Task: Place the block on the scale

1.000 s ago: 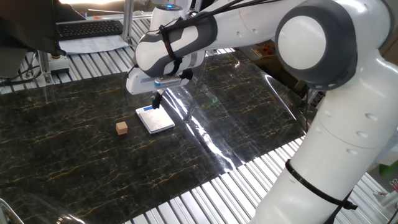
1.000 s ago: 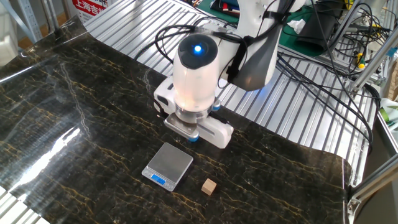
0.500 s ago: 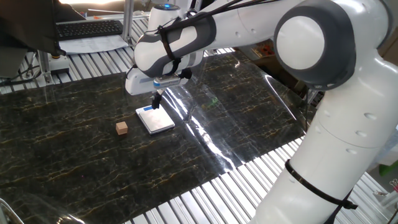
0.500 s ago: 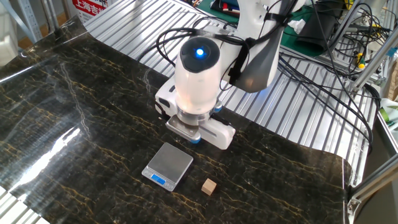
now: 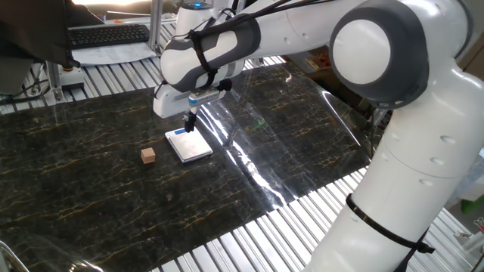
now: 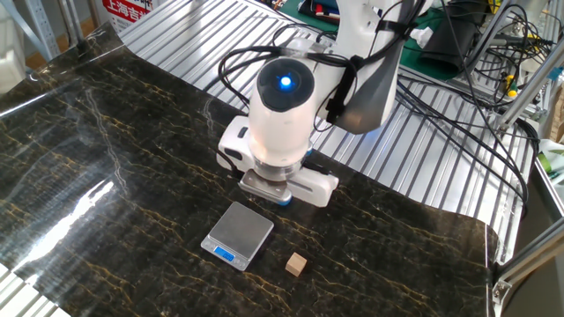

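Note:
The block point(image 5: 148, 155) is a tiny brown cube lying on the dark marble-patterned mat, left of the scale point(image 5: 189, 145). In the other fixed view the block point(image 6: 297, 263) sits just right of the scale point(image 6: 238, 233), whose blue display strip faces the near edge. My gripper point(image 5: 190, 123) hangs well above the scale, with nothing held in it. Its dark fingers read as one narrow shape there, so the jaw gap does not show. In the other fixed view the white wrist point(image 6: 280, 123) hides the fingers.
A keyboard point(image 5: 110, 34) and papers lie behind the mat on the ribbed metal table point(image 5: 302, 219). Cables point(image 6: 458, 114) trail across the slats behind the arm. A shiny plastic sheet point(image 5: 295, 113) covers the mat's right part.
The arm has drifted slightly, the gripper turning a little in place. The block and scale have not moved.

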Action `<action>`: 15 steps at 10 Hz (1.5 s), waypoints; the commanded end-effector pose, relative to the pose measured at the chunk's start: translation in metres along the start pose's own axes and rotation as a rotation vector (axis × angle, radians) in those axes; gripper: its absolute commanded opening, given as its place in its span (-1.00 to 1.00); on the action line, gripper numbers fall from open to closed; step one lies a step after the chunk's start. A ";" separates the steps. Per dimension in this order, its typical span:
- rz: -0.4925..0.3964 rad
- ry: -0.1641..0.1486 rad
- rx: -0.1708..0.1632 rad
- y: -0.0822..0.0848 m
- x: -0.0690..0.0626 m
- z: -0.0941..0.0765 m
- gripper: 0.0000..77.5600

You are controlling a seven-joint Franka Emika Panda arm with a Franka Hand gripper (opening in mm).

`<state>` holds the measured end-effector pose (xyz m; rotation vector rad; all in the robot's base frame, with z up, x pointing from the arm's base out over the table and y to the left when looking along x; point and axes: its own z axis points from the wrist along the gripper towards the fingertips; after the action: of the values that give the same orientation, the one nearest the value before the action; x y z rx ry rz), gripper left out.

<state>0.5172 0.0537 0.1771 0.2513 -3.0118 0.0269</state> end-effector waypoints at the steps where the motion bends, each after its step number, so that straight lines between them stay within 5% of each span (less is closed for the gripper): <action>1: 0.079 -0.028 0.003 0.052 -0.007 0.011 -1.00; 7: 0.112 -0.050 -0.023 0.099 -0.019 0.038 -1.00; 15: 0.145 -0.064 -0.020 0.095 -0.040 0.036 -1.00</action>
<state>0.5299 0.1549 0.1329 0.0668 -3.0759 0.0009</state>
